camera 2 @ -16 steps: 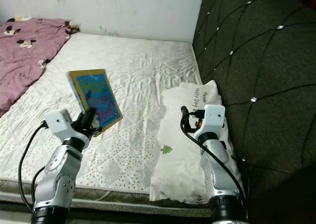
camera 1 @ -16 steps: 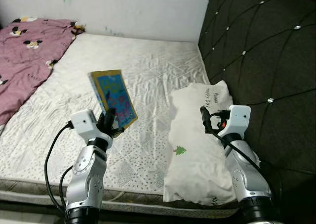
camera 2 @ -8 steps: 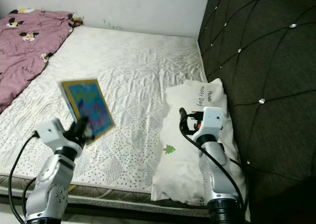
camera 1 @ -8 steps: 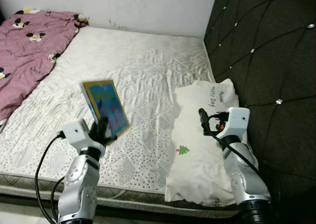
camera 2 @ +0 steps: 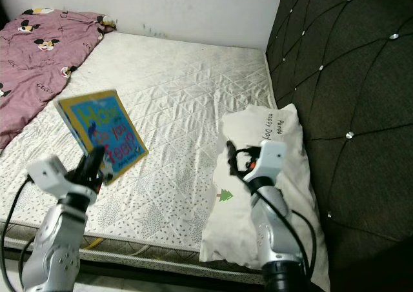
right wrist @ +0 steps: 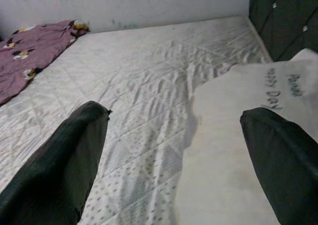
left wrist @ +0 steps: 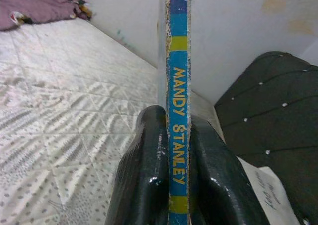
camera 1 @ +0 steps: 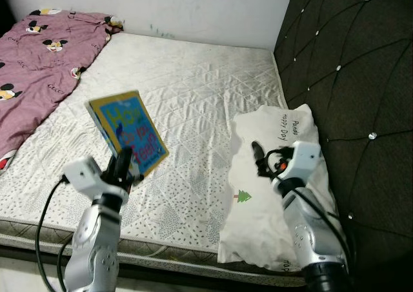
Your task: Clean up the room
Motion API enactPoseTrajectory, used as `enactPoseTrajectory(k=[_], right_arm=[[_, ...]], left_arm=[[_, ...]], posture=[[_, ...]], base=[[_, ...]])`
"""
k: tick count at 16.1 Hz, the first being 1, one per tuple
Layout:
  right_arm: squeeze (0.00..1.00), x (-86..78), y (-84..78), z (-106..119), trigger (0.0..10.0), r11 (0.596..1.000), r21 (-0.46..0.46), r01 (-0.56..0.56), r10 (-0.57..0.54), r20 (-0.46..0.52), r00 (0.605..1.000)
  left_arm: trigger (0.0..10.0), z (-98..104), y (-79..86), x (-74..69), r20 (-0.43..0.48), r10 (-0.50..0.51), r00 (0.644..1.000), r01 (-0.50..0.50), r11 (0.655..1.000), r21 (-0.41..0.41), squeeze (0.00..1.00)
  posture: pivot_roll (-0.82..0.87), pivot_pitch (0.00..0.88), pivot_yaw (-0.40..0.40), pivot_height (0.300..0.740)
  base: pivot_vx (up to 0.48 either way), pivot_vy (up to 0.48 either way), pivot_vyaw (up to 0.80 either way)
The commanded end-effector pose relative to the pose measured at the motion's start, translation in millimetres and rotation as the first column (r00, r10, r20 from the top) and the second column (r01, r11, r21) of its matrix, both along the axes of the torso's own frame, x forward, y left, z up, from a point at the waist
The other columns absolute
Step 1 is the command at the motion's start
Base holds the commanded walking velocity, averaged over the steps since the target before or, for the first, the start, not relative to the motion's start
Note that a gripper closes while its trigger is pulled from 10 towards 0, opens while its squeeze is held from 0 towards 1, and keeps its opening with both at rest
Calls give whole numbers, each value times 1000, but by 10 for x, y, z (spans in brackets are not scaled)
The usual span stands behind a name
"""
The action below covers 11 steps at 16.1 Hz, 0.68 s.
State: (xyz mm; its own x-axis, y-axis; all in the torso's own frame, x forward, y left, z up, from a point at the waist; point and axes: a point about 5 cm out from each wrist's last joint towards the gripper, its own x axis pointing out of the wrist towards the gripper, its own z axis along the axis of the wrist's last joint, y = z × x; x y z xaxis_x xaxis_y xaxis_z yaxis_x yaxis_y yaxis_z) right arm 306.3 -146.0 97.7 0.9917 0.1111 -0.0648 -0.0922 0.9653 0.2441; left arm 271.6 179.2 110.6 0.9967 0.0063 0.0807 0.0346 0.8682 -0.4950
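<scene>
My left gripper (camera 1: pixel 124 165) is shut on a blue and yellow picture book (camera 1: pixel 126 132), held up tilted above the near part of the white mattress (camera 1: pixel 187 92). In the left wrist view the book's spine (left wrist: pixel 178 101) stands clamped between both black fingers (left wrist: pixel 146 175). My right gripper (camera 1: pixel 258 155) hovers open over the white pillow (camera 1: pixel 271 195) by the dark headboard, and its two fingers (right wrist: pixel 59 165) stand wide apart with nothing between them.
A purple blanket (camera 1: pixel 35 66) with cartoon prints covers the far left of the bed. A dark tufted headboard (camera 1: pixel 348 79) rises on the right. A white wall (camera 1: pixel 193 8) stands behind the mattress. The bed's front edge (camera 1: pixel 168 253) runs close before me.
The camera has shifted only a little, so the whole picture barely moved. The book has stayed in my left gripper and stands about as high as before. My right gripper still hovers over the pillow.
</scene>
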Motion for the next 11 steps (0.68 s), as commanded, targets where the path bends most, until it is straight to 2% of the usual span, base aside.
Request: enactPoseTrajectory(k=[1,4,5,6,7,11], right_arm=[[0,-8,20,64,10000,1000,4,-19,18,20,1000],[0,-50,15,60,10000,999,-10,-39,39,4,999],[0,-76,-8,58,10000,999,-15,-40,40,-2,999],[0,-86,-19,48,10000,999,-4,-33,33,-12,999],[0,-90,-9,50,10000,999,4,-38,38,-17,999],[0,-67,38,87,10000,998,-5,-66,66,-6,998]], left_arm=[[10000,25,-39,34,-4,11,1000,-11,1000,25,0],[10000,-33,-10,-11,-92,43,995,-32,993,118,0],[10000,1,18,-47,-38,37,999,-30,984,175,0],[10000,-7,58,-81,-21,49,999,-45,984,172,0],[10000,-46,90,-94,-52,85,995,-75,984,160,0],[10000,-11,36,-52,-47,70,996,-62,987,151,0]], posture=[[-38,87,-36,740],[-53,149,-60,740],[-54,161,-64,740],[-56,167,-65,740],[-56,166,-66,736],[-56,164,-66,698]], base=[[0,0,0],[0,0,0],[0,0,0],[0,0,0],[0,0,0],[0,0,0]])
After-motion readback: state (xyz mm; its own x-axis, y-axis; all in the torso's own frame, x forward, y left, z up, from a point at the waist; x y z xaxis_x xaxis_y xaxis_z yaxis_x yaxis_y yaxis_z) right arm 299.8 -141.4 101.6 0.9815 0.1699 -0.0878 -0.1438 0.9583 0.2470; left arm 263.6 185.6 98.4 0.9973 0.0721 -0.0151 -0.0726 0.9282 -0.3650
